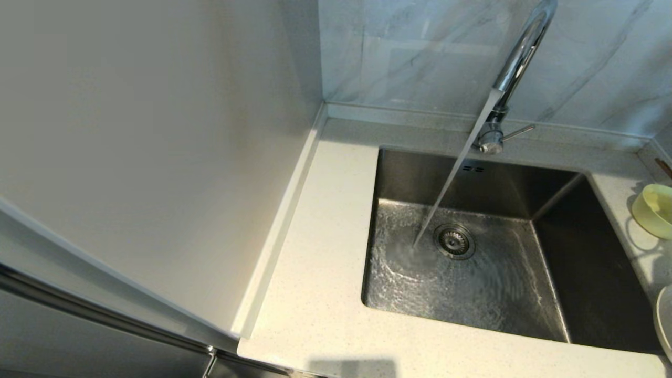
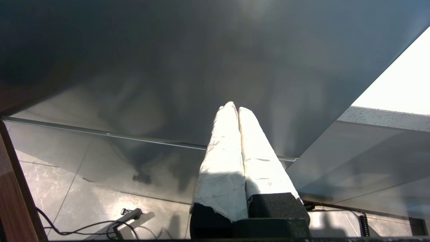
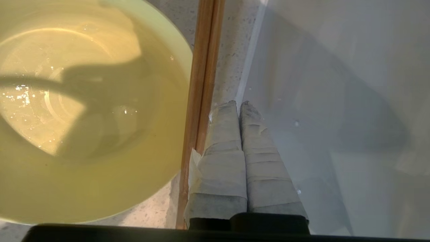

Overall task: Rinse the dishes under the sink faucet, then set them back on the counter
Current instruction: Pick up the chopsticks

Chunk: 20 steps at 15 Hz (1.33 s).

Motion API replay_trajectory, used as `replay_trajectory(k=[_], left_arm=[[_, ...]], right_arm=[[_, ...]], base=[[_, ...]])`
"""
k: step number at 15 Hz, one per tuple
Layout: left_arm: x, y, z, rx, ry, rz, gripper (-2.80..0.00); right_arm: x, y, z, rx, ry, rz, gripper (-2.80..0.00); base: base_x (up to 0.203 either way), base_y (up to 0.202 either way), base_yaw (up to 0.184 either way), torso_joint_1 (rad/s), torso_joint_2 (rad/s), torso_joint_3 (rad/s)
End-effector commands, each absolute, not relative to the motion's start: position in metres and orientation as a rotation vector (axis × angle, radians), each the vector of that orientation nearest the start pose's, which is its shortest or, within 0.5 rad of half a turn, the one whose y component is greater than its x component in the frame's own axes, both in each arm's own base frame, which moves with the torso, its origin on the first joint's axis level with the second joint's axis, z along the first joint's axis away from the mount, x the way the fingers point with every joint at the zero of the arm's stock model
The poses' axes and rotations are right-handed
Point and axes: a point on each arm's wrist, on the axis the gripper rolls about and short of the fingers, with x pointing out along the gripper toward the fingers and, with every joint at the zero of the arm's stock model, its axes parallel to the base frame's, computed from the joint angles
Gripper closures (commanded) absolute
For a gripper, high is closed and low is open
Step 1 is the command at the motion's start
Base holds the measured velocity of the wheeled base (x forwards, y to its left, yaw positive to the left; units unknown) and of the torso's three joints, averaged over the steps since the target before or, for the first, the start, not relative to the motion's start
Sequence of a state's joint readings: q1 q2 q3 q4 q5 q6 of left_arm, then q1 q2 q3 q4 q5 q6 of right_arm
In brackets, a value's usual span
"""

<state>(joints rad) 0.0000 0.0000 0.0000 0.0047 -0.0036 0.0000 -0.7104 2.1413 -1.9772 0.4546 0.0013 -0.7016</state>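
Faucet (image 1: 517, 58) is on, stream landing in the sink (image 1: 472, 178) just beside the drain strainer (image 1: 454, 241); pale-yellow bowl (image 1: 654, 211) and the plate (image 1: 665, 320) edge sit on the counter (image 1: 315, 252) on the sink's right side. Right gripper (image 3: 239, 103) is clenched on nothing, tips over the counter by the wall, with the bowl (image 3: 84, 107) close alongside, wooden chopsticks (image 3: 198, 111) lying between bowl and fingers. Left gripper (image 2: 235, 108) is also pressed closed and empty, parked off the counter facing a dark panel, floor tiles (image 2: 100, 208) below.
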Motion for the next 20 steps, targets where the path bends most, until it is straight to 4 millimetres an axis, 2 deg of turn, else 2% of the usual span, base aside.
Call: replay_trajectory(k=[1, 20], left_arm=[[-0.0228, -0.0001, 0.0750, 0.000, 0.005, -0.004, 0.00], [-0.0228, -0.0001, 0.0750, 0.000, 0.005, -0.003, 0.00]], right_arm=[[0.3267, -0.2809, 0.2374, -0.434, 0.802, -0.439, 0.00], [0.3311, -0.2727, 0.2364, -0.447, 0.807, -0.386, 0.00]], base=[[0.000, 0.000, 0.000, 0.000, 0.00, 0.000], [0.000, 0.000, 0.000, 0.000, 0.00, 0.000]])
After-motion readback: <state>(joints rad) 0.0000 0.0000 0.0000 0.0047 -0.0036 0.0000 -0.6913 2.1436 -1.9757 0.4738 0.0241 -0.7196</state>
